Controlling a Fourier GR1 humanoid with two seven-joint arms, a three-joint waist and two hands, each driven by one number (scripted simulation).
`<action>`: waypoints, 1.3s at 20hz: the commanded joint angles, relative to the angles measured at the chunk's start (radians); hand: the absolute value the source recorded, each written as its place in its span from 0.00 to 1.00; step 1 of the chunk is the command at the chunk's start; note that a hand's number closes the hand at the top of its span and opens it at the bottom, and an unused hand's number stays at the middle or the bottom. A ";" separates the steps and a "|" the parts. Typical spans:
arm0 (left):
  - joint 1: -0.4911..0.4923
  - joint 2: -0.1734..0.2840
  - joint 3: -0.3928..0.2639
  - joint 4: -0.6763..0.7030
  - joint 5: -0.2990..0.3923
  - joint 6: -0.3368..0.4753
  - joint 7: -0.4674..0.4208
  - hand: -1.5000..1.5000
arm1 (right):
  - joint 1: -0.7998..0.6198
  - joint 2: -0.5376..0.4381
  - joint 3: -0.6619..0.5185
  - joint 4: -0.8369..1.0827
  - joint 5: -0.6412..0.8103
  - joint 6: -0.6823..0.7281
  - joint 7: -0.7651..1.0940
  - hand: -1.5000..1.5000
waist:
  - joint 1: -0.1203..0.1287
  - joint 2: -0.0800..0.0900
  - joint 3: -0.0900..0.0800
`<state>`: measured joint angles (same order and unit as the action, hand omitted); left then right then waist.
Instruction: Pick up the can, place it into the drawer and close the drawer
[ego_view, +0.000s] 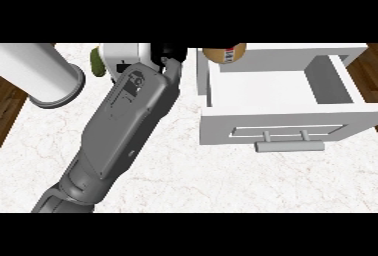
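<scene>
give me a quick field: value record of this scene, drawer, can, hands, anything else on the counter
drawer: open, nothing showing in the visible part of its tray
drawer handle: bar on the front panel, untouched
can: tan, at the drawer's far left corner, top cut off by the view's edge
hand: at the end of a forearm reaching across the counter, just left of the can; fingers unclear
other hand: not in view
white cylinder: far left of the counter
green object: to the left of the arm, near the view's top edge
</scene>
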<state>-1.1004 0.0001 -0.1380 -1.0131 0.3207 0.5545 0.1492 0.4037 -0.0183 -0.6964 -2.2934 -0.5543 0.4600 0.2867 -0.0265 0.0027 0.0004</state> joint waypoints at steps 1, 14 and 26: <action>-0.115 0.000 -0.058 0.127 0.097 0.080 -0.024 1.00 | 0.002 0.004 0.008 0.016 0.013 0.033 -0.006 0.00 | -0.019 0.003 0.001; -0.231 0.000 -0.206 0.360 0.314 0.108 -0.197 1.00 | -0.027 0.005 0.043 -0.033 0.028 -0.028 0.027 0.00 | -0.038 0.008 0.001; -0.285 0.000 -0.321 0.496 0.472 0.103 -0.219 1.00 | -0.047 -0.020 0.034 -0.006 0.007 -0.014 0.022 0.00 | -0.052 0.011 0.001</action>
<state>-1.3859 0.0000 -0.4032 -0.5424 0.7475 0.6520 -0.0613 0.3656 -0.0203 -0.6557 -2.2851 -0.5285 0.4532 0.2888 -0.0732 0.0137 0.0019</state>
